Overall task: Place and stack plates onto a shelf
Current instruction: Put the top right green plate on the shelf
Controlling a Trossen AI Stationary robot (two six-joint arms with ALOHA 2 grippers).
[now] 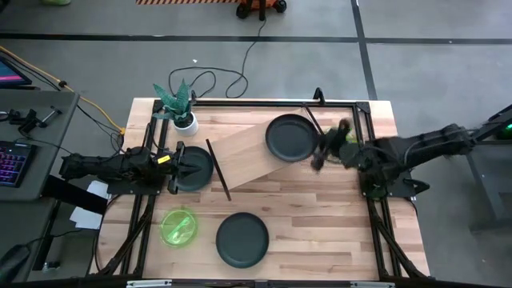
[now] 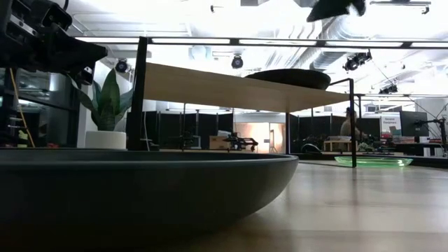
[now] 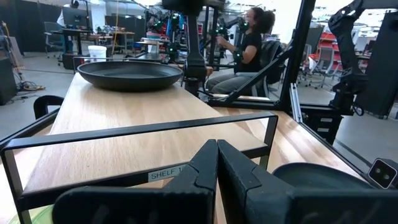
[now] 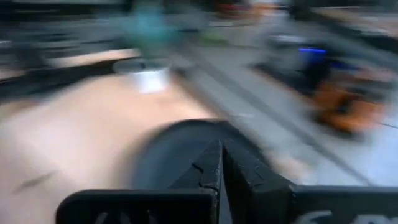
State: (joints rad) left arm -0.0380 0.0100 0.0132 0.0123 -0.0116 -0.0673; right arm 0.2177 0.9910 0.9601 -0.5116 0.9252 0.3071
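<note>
Near edge of table point(image 1: 320, 240): one dark plate point(image 1: 242, 239), one green plate point(image 1: 179, 226) beside it. Mid-table: left gripper point(image 1: 180, 166) closed, empty, over another dark plate point(image 1: 194, 169). Beyond: shelf point(image 1: 248, 156) bearing a dark plate point(image 1: 290, 138); right gripper point(image 1: 320, 152) closed, empty, at its rim.

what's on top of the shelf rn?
One dark plate sits on the shelf, toward its right end; the rest of the board is bare. The table under the shelf is hidden from above.
</note>
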